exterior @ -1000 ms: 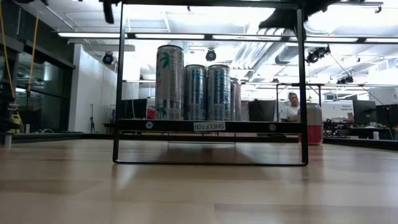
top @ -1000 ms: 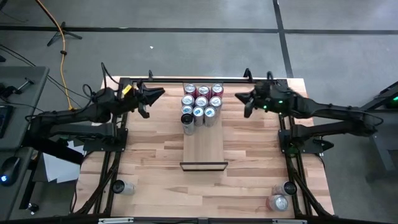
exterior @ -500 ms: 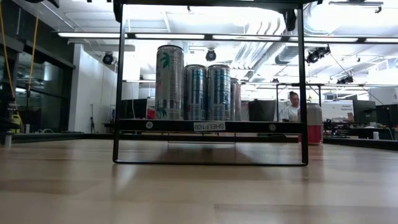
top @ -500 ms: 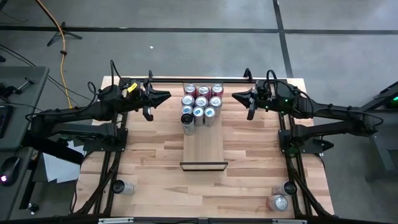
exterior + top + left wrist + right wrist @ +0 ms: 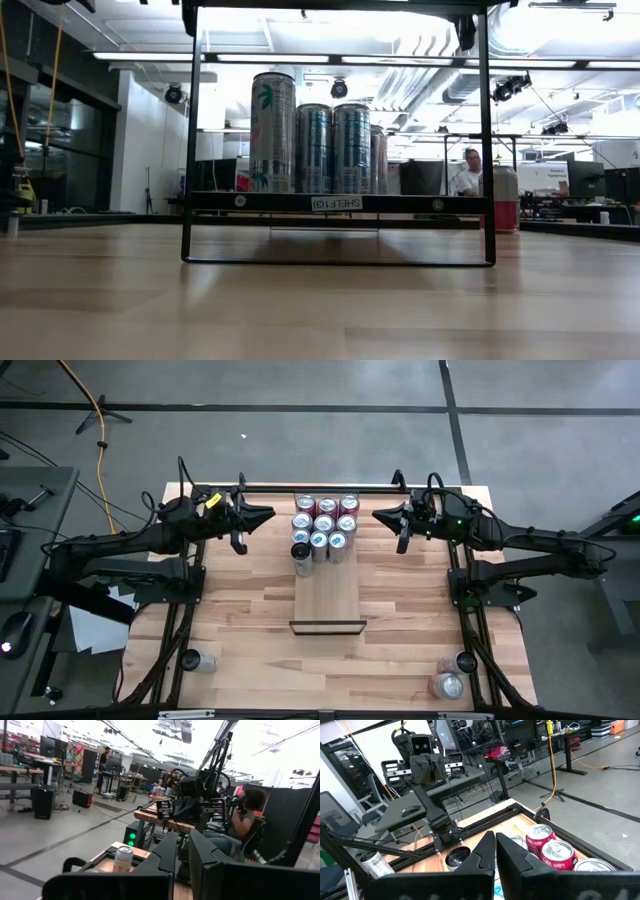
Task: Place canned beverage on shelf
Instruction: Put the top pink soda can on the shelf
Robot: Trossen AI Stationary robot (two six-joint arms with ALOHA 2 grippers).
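Note:
The shelf [image 5: 328, 595] is a light wood panel on a black wire frame, raised above the table's middle; it also shows in the low view [image 5: 340, 203]. Several cans [image 5: 323, 525] stand upright on its far end, tall ones in front in the low view [image 5: 273, 130]. My left gripper [image 5: 268, 515] is shut and empty, in the air left of the cans. My right gripper [image 5: 378, 515] is shut and empty, in the air right of them. Their shut fingers show in the left wrist view [image 5: 183, 845] and the right wrist view [image 5: 495, 842]. Red-topped cans [image 5: 540, 837] show past the right fingers.
One loose can [image 5: 195, 660] is at the table's near left corner. Two more cans [image 5: 455, 662] [image 5: 447, 685] are at the near right corner. The shelf's near half is bare wood. A person [image 5: 468, 170] sits in the room beyond the table.
Both grippers have moved a little toward the cans between them, the left toward the table's right edge and the right toward its left edge, then held still. The cans and the shelf have not moved.

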